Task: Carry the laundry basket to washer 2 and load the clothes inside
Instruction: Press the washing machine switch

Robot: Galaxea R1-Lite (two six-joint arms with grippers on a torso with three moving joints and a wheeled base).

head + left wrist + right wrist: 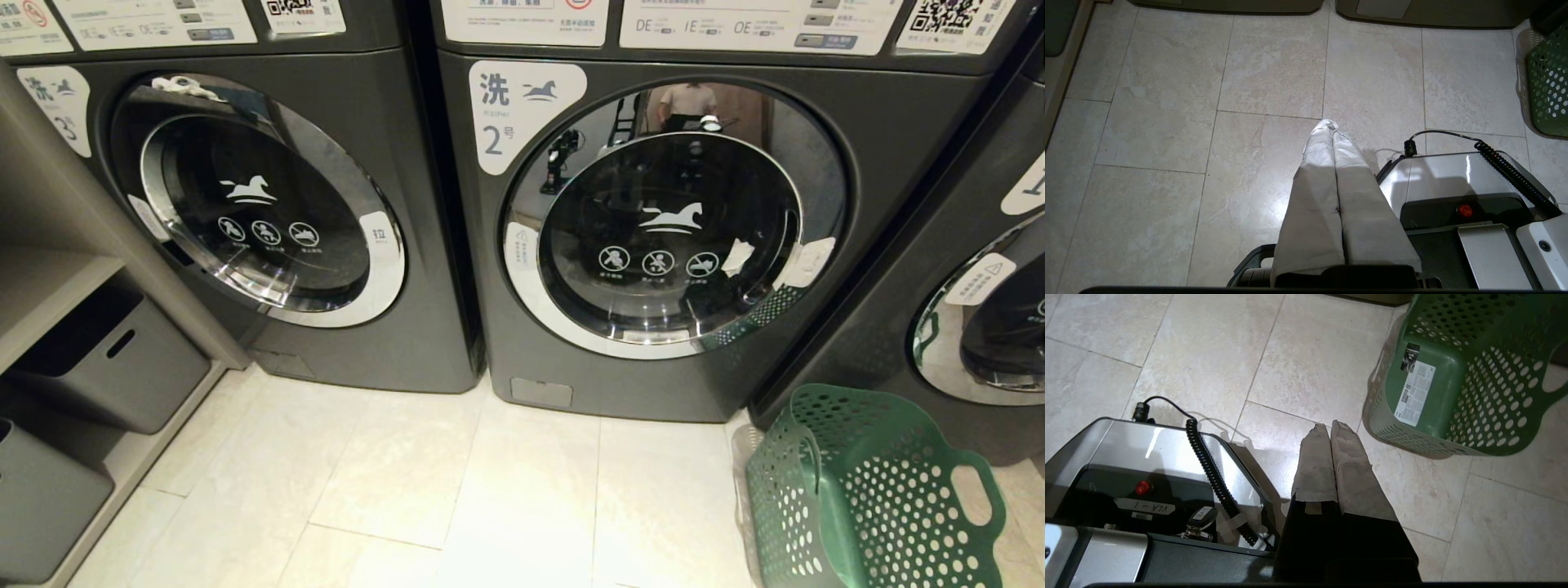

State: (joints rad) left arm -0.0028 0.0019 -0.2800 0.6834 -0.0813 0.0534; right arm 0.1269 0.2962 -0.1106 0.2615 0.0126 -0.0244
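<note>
The left gripper (1329,124) hangs over bare floor tiles (1167,122), fingers pressed together, empty. Washer 2 (653,245) stands dead ahead, door closed. The right gripper (1330,425) is likewise pinched together, holding nothing, and the laundry basket (1457,375) stands just beside it, apparently empty, so that arm looks nearer.

I see glossy stone-look floor tiles (1167,134), a perforated green plastic laundry basket (1474,375) with a paper label, cloth-wrapped jaws, and washer 2 (653,245) in matt grey with chrome-rimmed glass.
</note>
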